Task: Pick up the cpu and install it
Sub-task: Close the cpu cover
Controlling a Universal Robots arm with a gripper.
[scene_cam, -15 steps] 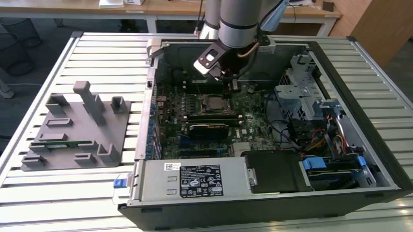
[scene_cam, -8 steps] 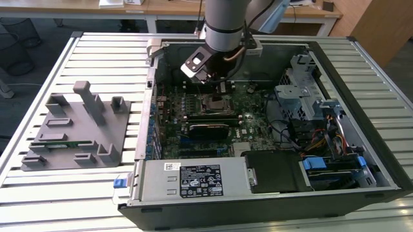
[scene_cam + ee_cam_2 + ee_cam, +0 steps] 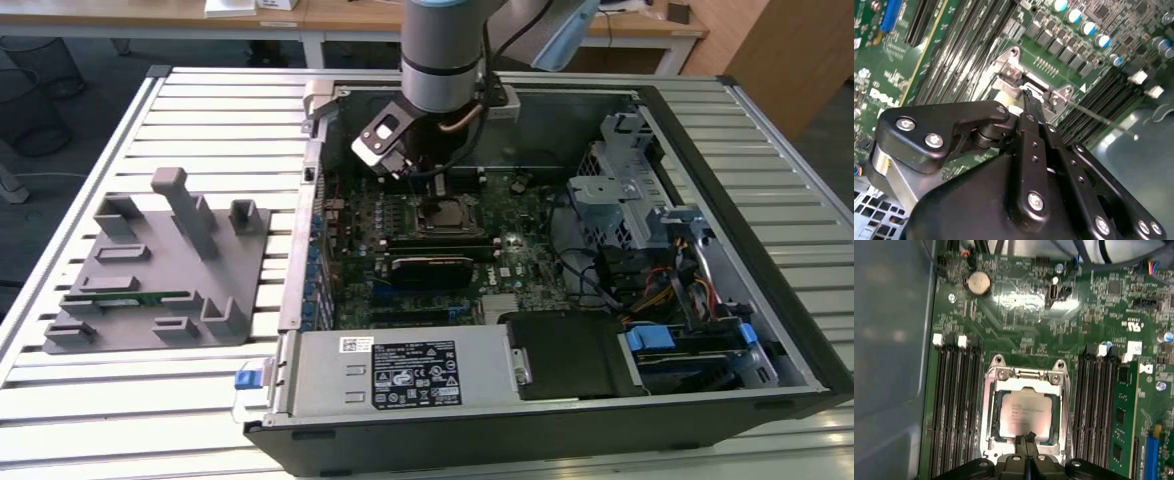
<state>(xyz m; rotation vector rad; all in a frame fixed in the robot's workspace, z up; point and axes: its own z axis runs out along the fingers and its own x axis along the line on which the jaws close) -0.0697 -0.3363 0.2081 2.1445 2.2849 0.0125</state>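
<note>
Silver-topped cpu (image 3: 1026,412): I see it lying flat inside the socket frame (image 3: 1026,374) on the motherboard (image 3: 1019,305).
Gripper (image 3: 1027,436): fingers pinched together on nothing, tips over one edge of the chip.
Handling: I judge it light, stiff, slick and fragile; hold it by the rim.

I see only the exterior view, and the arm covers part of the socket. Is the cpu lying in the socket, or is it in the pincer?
Observer: In the first wrist view the cpu lies flat inside the socket's metal frame.
Operator: And the pincer, is it open?
Observer: No, the pincer is shut, with its tips just over one edge of the cpu.
</note>
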